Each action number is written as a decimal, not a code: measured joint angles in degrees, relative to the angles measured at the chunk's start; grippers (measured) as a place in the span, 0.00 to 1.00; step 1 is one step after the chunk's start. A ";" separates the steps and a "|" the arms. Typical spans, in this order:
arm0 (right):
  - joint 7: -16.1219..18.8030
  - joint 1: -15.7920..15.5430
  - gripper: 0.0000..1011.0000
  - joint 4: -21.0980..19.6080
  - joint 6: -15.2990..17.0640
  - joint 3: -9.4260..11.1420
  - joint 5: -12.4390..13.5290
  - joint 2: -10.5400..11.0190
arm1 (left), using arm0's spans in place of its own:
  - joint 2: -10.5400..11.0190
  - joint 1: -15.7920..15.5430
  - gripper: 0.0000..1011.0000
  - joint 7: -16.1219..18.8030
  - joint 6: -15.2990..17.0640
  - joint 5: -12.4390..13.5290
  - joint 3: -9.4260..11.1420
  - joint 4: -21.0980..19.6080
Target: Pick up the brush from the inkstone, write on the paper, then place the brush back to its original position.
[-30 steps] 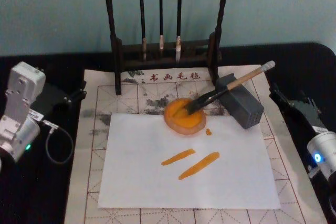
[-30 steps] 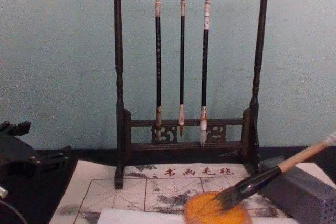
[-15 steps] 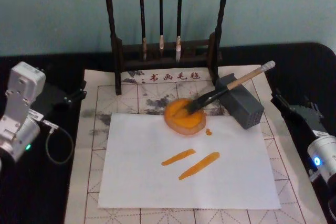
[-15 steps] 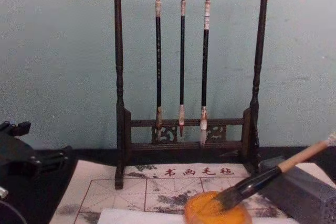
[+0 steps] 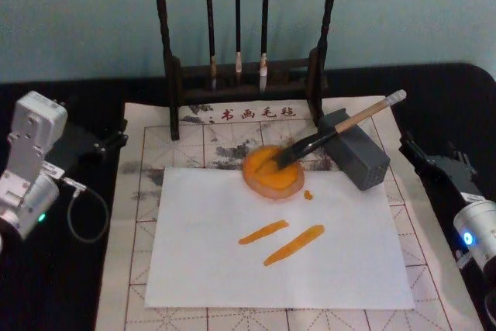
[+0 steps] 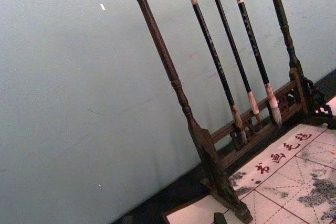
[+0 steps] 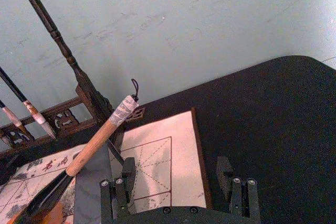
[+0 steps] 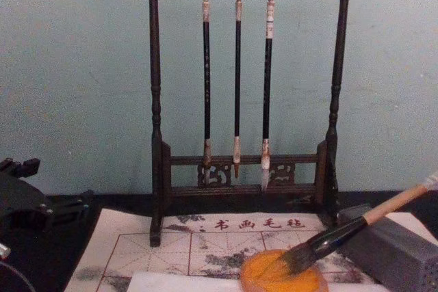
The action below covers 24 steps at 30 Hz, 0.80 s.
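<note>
Brush (image 5: 333,134) lies well left of the right gripper (image 7: 176,184), tuft in the orange dish (image 5: 271,171), handle propped on the grey block (image 5: 355,149). Gripper's released, holding nothing. 2 orange strokes mark the paper (image 5: 209,253).

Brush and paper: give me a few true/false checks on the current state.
1. The brush rests with its bristles in the orange dish. True.
2. The paper is unmarked. False: it carries two orange strokes.
3. The right gripper holds the brush. False: it is open, off to the right.
4. Three thin brushes hang on the rack. True.
5. The left gripper sits left of the mat. True.
</note>
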 joint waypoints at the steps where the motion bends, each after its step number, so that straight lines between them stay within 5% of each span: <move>1: 0.01 0.01 0.99 0.01 0.01 -0.01 0.01 0.01 | 0.00 0.00 0.99 0.00 0.00 0.00 0.00 0.00; 24: 0.09 0.07 0.99 0.04 0.01 -0.08 0.02 0.06 | 0.00 0.00 0.99 0.00 0.00 0.00 0.00 0.00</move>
